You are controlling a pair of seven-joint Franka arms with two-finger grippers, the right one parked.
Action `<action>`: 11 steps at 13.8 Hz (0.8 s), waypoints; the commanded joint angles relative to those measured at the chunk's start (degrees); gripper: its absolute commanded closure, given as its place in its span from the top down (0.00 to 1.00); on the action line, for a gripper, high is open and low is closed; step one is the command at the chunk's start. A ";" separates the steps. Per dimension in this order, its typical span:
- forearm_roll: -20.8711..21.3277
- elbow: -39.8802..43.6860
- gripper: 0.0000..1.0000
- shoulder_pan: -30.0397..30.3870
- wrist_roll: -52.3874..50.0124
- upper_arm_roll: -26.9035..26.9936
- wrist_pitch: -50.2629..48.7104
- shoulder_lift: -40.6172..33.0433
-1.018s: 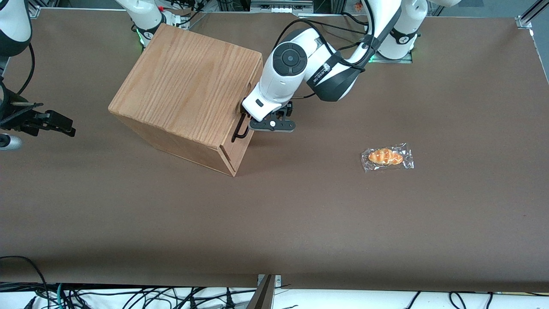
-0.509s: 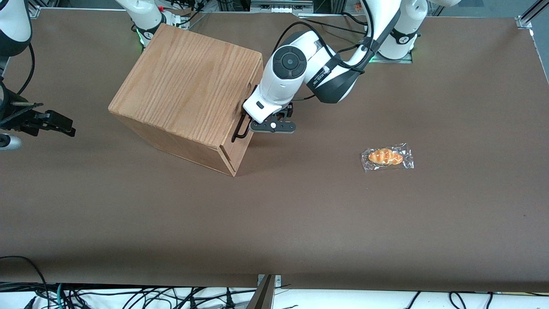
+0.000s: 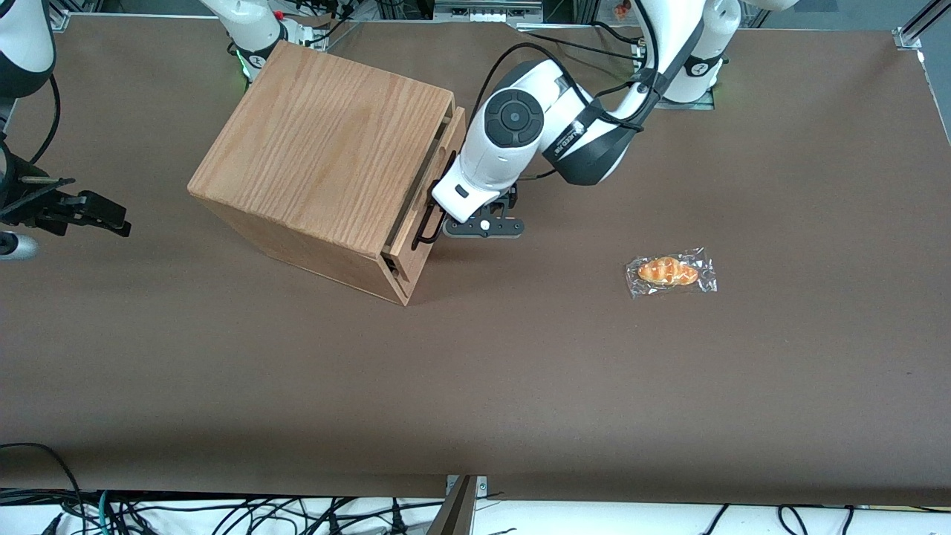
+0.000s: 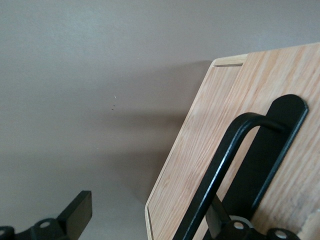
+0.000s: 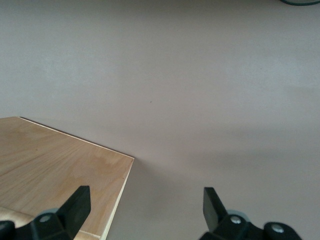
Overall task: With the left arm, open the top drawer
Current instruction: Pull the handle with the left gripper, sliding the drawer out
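The oak-grained box (image 3: 327, 148) stands on the brown table, its front turned toward the working arm's end. The top drawer (image 3: 451, 137) stands a little way out of the box, with a dark gap between its front and the box top. Its black bar handle (image 3: 425, 232) sticks out from the front. My left arm's gripper (image 3: 440, 221) sits right at that handle, under the white wrist. In the left wrist view the gripper (image 4: 147, 212) is open. One finger (image 4: 220, 222) sits tucked under the handle bar (image 4: 235, 165) against the drawer front (image 4: 210, 150); the other finger (image 4: 75, 212) hangs over bare table.
A wrapped bread roll (image 3: 671, 272) lies on the table toward the working arm's end, well away from the box and a little nearer the front camera than the gripper. Cables run along the table's edges.
The top drawer has slid a short way out of the box, and the gripper has moved with the handle toward the working arm's end. The box has stayed put.
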 commanded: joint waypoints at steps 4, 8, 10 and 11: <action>-0.33 0.02 1.00 1.67 0.77 0.48 -3.31 -1.30; -0.33 0.02 1.00 3.07 0.69 0.48 -4.89 -1.65; -0.33 0.02 1.00 3.95 0.69 0.48 -5.77 -1.91; -0.33 0.02 1.00 4.39 0.69 0.48 -6.04 -2.18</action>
